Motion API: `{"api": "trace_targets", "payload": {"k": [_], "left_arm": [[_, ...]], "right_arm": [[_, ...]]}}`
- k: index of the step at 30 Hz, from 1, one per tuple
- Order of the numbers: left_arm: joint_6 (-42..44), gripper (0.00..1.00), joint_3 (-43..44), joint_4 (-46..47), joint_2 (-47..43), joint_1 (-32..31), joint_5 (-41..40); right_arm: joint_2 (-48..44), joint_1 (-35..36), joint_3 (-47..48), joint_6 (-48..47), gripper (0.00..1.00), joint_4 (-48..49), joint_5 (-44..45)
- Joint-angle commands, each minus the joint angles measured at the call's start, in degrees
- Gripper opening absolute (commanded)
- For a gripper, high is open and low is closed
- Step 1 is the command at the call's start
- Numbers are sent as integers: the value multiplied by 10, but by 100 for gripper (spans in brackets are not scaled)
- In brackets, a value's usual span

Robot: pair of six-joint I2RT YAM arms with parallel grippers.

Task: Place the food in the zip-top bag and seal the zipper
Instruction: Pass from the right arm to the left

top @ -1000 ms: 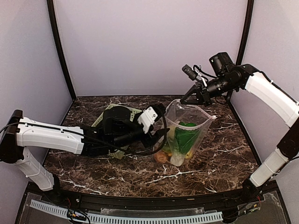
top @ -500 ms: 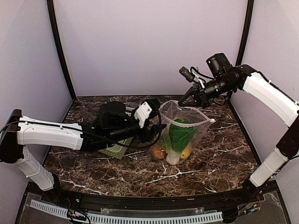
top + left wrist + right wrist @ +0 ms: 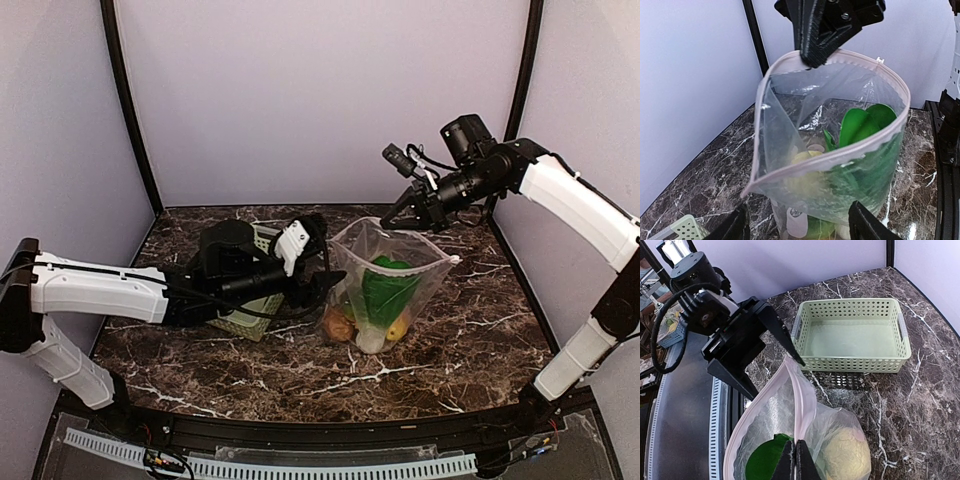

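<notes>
The zip-top bag stands on the table with its mouth wide open, hanging from its far rim. My right gripper is shut on that rim, pinching the pinkish zipper between its fingers. The food lies inside: green bok choy leaves, a yellow piece and an orange piece low at the left. My left gripper hangs open just left of the bag. In the left wrist view its fingertips frame the bag's lower part without touching it.
The light green lattice basket sits empty on the marble table, left of the bag and partly under my left arm. Purple walls close in the back and both sides.
My left gripper has drawn back leftward from the bag's near rim and its jaws stand wider. The bag has stayed about where it was, still hanging from the right gripper.
</notes>
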Motion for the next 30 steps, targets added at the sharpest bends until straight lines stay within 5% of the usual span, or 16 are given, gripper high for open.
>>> {"api": "trace_targets", "payload": {"k": [1, 7, 13, 18, 24, 27, 30], "left_arm": [[-10, 68, 36, 23, 31, 20, 33], [15, 63, 51, 57, 62, 30, 119], [26, 45, 60, 72, 79, 34, 166], [32, 33, 60, 80, 81, 34, 157], [25, 4, 57, 77, 67, 34, 133], [15, 1, 50, 61, 47, 34, 107], [0, 1, 50, 20, 29, 35, 84]], "right_arm": [[-17, 11, 0, -9, 0, -15, -11], [-18, 12, -4, -10, 0, -15, -8], [-11, 12, 2, -9, 0, -16, -2], [-3, 12, 9, -8, 0, -18, -1], [4, 12, 23, -4, 0, -20, 13], [5, -3, 40, -7, 0, -23, 40], [1, -49, 59, -16, 13, -35, 26]]}}
